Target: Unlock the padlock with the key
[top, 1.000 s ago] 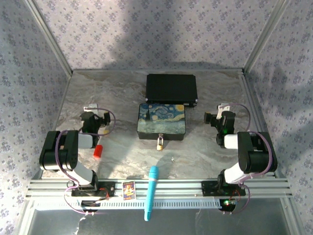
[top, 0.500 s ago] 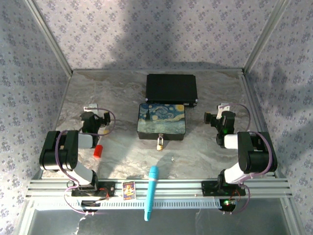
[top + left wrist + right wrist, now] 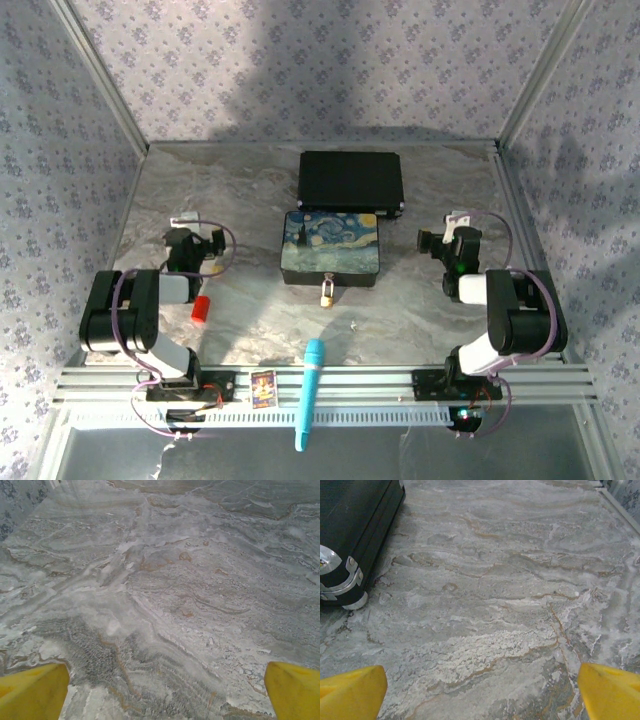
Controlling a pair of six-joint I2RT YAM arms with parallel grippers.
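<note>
The small brass padlock point(image 3: 327, 293) hangs at the front edge of the painted box point(image 3: 331, 247), mid-table. The key point(image 3: 353, 325) is a small gold piece lying on the marble beside my left gripper. My left gripper point(image 3: 190, 232) hovers to the left of the box; its yellow fingertips point(image 3: 32, 692) stand wide apart over bare marble, open and holding nothing point(image 3: 165, 692). Right of the box, my right gripper point(image 3: 452, 228) is also open point(image 3: 481, 692), its fingertips point(image 3: 612, 692) spread over bare table.
A black case point(image 3: 350, 180) lies behind the painted box, and its metal-trimmed corner point(image 3: 350, 525) sits at the left of the right wrist view. A red cylinder point(image 3: 201, 308) lies by the left arm. A blue microphone point(image 3: 310, 392) and a small card point(image 3: 263, 386) rest on the front rail.
</note>
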